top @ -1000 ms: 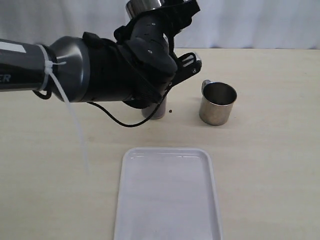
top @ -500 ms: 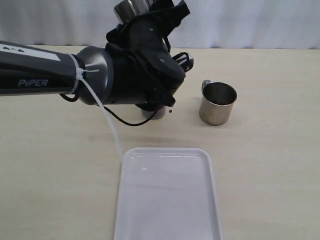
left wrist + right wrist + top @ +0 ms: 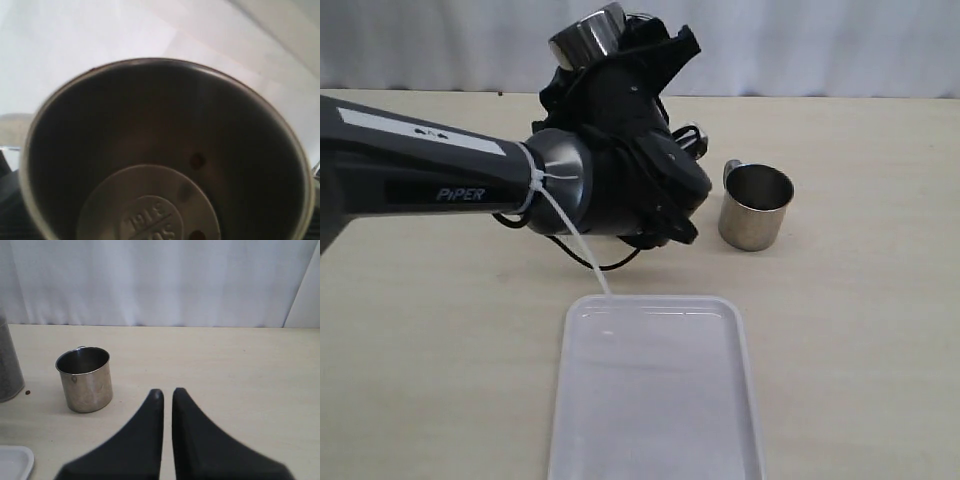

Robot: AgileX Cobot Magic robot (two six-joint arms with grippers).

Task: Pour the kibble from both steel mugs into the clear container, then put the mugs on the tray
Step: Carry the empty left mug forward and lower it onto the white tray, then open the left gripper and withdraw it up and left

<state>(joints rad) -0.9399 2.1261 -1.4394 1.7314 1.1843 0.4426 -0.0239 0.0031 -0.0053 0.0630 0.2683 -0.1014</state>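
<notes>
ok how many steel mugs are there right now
2. One shiny stainless-steel mug is held tipped, high up, in the left pincer; the second steel mug stands upright on the beige table, right of that arm. None seem hidden.

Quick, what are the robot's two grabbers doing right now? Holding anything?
Left gripper: closed on a steel mug, lifted and tipped.
Right gripper: closed, holding nothing.
</notes>
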